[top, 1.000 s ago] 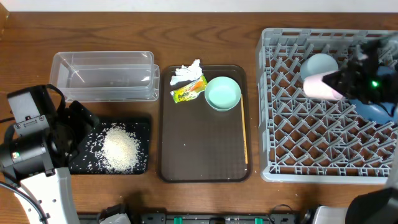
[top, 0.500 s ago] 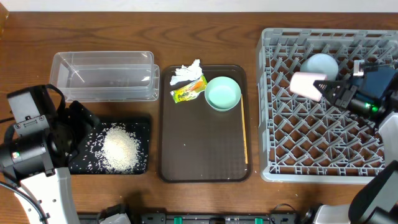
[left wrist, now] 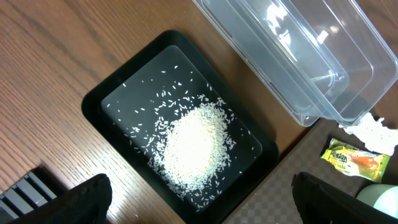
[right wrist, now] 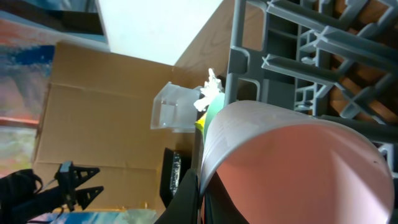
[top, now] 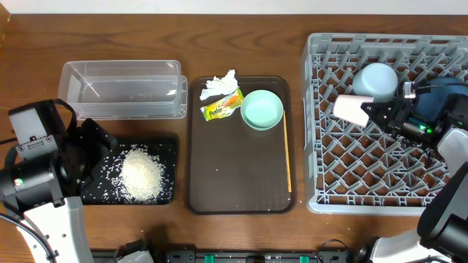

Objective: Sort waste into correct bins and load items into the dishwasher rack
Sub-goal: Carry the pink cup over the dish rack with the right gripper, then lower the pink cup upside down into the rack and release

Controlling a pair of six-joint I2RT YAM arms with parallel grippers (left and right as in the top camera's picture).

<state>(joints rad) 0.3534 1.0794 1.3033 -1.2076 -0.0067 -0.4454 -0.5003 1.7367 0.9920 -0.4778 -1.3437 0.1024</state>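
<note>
My right gripper [top: 374,112] is shut on the rim of the small pink cup [top: 349,110], holding it on its side over the left part of the grey dishwasher rack [top: 322,191]. The cup fills the lower right part of the right wrist view [right wrist: 292,168]. A light-blue bowl [top: 376,79] sits upside down in the rack; a dark-blue dish [top: 437,98] lies under my right arm. The rice heap [top: 141,177] lies in the black tray [top: 167,145], also seen in the left wrist view [left wrist: 193,146]. My left gripper [left wrist: 200,200] is open above that tray. The tissue [top: 218,86], snack wrapper [top: 221,107], pale-green bowl [top: 262,109] and wooden stick [top: 287,157] lie on the brown tray.
The clear tub [top: 122,89] stands behind the black tray, holding nothing I can see. The brown serving tray [top: 238,179] lies between the bins and the rack. Wooden tabletop shows around them.
My right gripper has carried the pink cup leftward across the rack, toward its left part. The left arm has not moved.
</note>
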